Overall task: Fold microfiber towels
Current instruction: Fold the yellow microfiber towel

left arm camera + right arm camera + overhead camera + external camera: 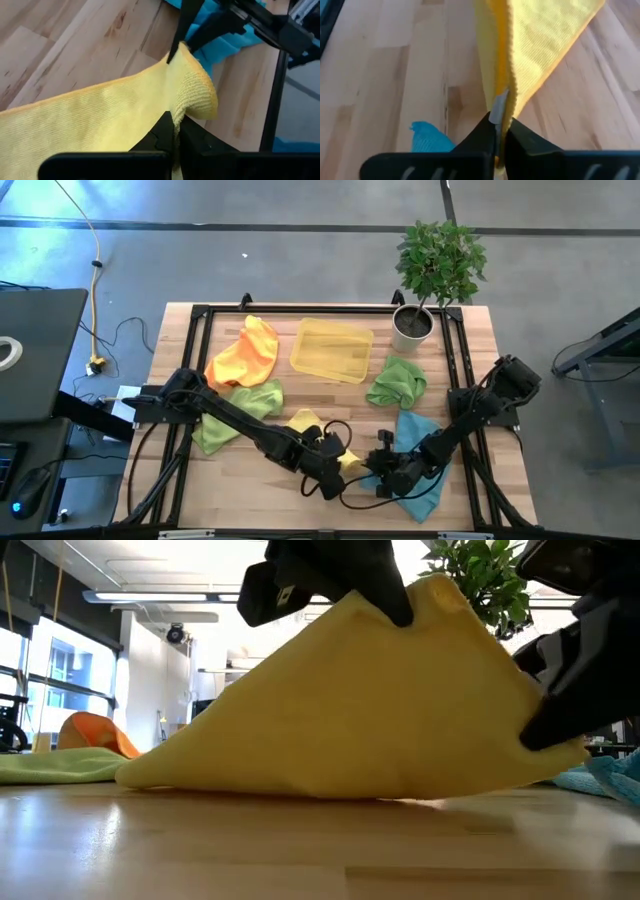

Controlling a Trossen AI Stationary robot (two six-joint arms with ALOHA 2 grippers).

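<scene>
bare wood along table (250, 500) front edge, yellow tray (332, 348) and potted plant (432, 275) crowding the back

A lab or workshop: wooden bench (480, 380) on grey concrete floor (300, 260), ceiling strip lights (150, 597), trailing cables (95, 270).

We see a yellow towel (105, 115) of soft cloth with a fine ribbed, looped weave and a stitched, slightly nubbly hem. The teal towel (418, 442), two green towels (397, 383) (240, 408) and orange towel (245, 352) look like the same matt, fuzzy cloth, lying crumpled. The table (480, 360) is pale wood planking with visible grain and knots and a smooth, faintly sheened finish. The tray (332, 349) looks like thin, translucent yellow plastic, smooth. The left gripper (175, 131) and right gripper (500, 127) have matt black, hard-looking fingers, and a whitish-grey cloth tag on the yellow towel's edge shows at the right one's fingers.
</scene>
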